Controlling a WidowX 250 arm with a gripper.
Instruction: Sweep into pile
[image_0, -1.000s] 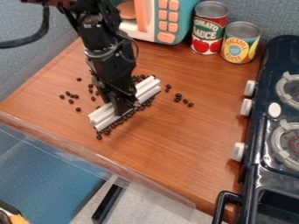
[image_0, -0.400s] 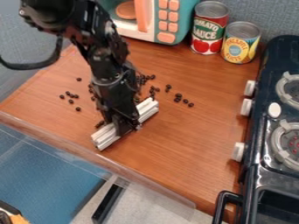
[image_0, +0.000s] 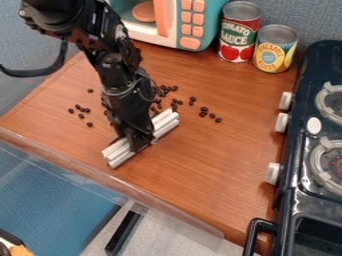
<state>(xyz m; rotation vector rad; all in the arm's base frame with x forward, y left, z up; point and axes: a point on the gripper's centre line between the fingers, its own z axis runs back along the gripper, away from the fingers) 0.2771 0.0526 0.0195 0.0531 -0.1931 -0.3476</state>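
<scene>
Cam. view: my end effector (image_0: 139, 142), pointing down, grips the white grooved bar (image_0: 164, 124) near mid-length; bar set diagonally, at or just above the wooden tabletop (image_0: 207, 160). Dark beans (image_0: 204, 109) lie beyond the bar, scattered both sides of my arm, w/ a denser group beside it. Rear: toy microwave (image_0: 167, 25) & 2 cans (image_0: 238, 32); R: stove (image_0: 304, 165).

Lit fairly brightly and evenly, with soft, faint shadows on the bench (image_0: 220, 150) and small glints on the black stove (image_0: 311, 67).
</scene>
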